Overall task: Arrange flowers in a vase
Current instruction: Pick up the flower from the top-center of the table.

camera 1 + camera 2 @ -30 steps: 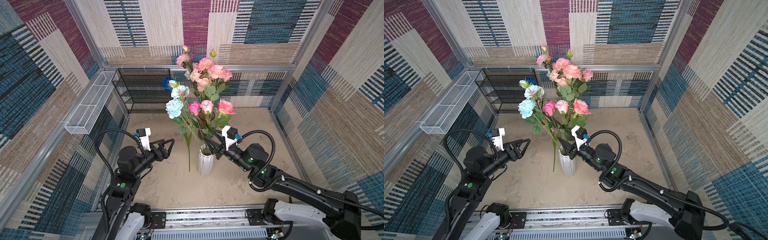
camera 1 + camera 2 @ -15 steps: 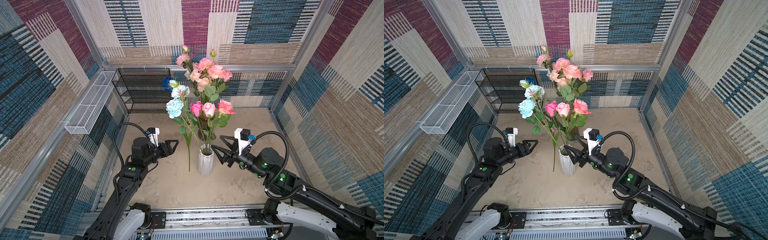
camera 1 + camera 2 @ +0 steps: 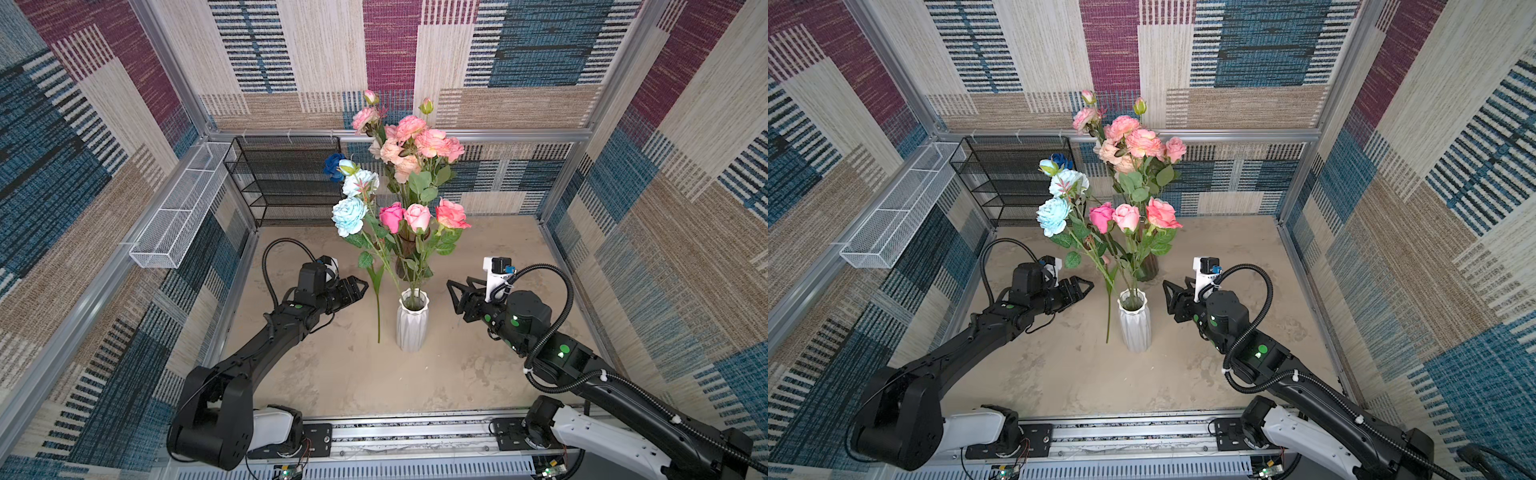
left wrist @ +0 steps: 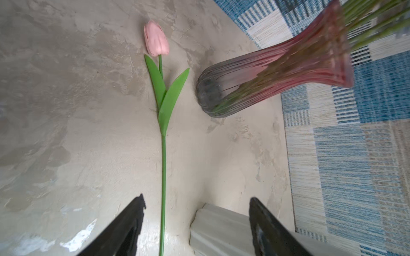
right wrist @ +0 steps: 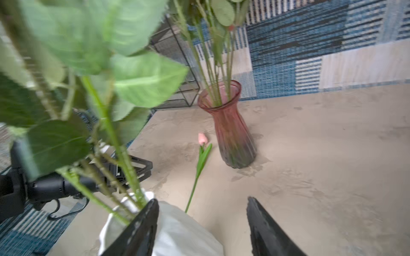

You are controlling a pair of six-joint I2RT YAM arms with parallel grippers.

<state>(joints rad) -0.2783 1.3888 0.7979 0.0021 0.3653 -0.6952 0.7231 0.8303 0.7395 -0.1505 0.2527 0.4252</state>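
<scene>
A white ribbed vase [image 3: 412, 322] [image 3: 1134, 324] stands mid-table and holds flowers [image 3: 417, 217] [image 3: 1126, 217]: pink roses and pale blue blooms on long green stems. A short pink tulip [image 3: 378, 309] [image 3: 1108, 311] [image 4: 163, 133] [image 5: 200, 163] lies flat on the table just left of the vase. My left gripper [image 3: 362, 289] [image 3: 1088, 286] [image 4: 197, 201] hovers left of the tulip, open and empty. On the vase's right my right gripper [image 3: 452, 291] [image 3: 1167, 291] [image 5: 203, 202] is open and empty too, clear of the stems.
A pink glass vase [image 3: 1148, 268] [image 5: 230, 133] [image 4: 277, 73] with peach flowers [image 3: 415, 141] stands behind the white one. A black wire rack [image 3: 286, 178] sits at the back left, beside a white mesh basket [image 3: 178, 220] on the left wall. Patterned walls enclose the table.
My right gripper has drawn back to the right, away from the stems at the white vase's mouth. The left gripper has edged right toward the tulip.
</scene>
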